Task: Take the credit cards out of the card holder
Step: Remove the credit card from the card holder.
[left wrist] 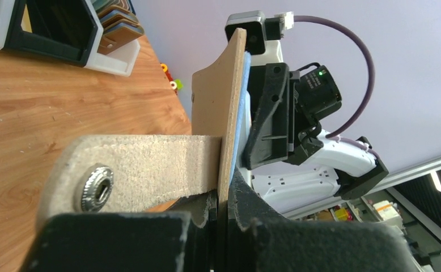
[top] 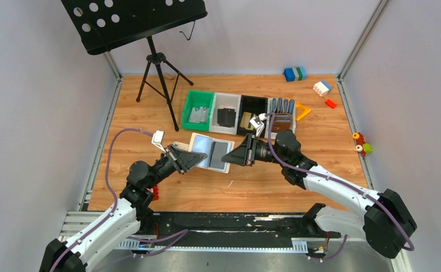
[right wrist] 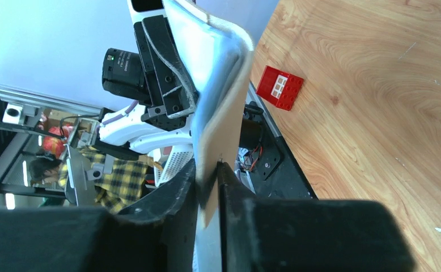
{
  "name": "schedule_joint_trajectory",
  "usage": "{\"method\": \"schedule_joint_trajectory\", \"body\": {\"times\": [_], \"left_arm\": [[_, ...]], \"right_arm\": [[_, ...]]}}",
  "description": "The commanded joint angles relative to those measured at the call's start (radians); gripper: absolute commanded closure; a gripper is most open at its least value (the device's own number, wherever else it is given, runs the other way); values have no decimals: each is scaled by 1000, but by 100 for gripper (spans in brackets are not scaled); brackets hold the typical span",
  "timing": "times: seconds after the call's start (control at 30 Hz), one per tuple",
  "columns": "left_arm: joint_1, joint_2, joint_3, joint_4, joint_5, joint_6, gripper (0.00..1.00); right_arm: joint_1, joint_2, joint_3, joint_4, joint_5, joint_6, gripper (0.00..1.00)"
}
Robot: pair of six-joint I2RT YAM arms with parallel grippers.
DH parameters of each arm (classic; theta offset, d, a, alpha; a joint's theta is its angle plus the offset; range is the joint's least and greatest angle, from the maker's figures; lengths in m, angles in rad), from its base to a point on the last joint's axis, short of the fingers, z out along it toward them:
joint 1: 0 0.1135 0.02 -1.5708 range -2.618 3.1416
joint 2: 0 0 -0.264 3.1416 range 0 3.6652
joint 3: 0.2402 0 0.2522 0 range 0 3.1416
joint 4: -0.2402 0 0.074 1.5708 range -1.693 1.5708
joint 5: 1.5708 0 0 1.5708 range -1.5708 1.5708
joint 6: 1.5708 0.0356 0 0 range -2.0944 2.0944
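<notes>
Beige card holder point(top: 210, 152) between both fingers point(left wrist: 122, 243)

1. Card holder point(top: 201, 146): was held open above mid-table point(top: 263, 187), left gripper point(top: 191, 157) clamped on its left edge, right gripper point(top: 231, 157) on its right edge.
2. Credit card point(top: 220, 154): sat in the card holder's right half.
3. Row of bins point(top: 227, 94): stood side by side just behind the card holder.
4. Music stand point(top: 133, 20): stood behind and left of the bins.
5. Blocks point(top: 295, 73): lay in the far right corner, apart from the bins.
6. Small brick point(right wrist: 282, 86): lay near the table's front edge, by the left arm's base.
</notes>
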Motion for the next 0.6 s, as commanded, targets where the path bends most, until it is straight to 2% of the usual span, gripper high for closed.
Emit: {"method": "schedule_joint_trajectory", "body": {"times": [0.0, 0.1, 0.2, 0.23, 0.43, 0.57], "left_arm": [[-7, -11, 9, 1, 19, 20, 100], [-6, -22, 6, -18, 0, 31, 100], [-7, -19, -6, -16, -17, 22, 100], [-7, -14, -10, -10, -21, 21, 100], [-7, 27, -32, 24, -19, 15, 100], [-7, 21, -11, -91, -52, 91, 100]], "right_arm": [[22, -9, 93, -107, 24, -65, 76], [21, -29, 114, -199, 60, -96, 75], [21, -38, 113, -214, 64, -103, 92], [22, -38, 111, -214, 63, -102, 94], [22, -35, 113, -221, 55, -99, 100], [20, -44, 123, -251, 67, -104, 100]]}}
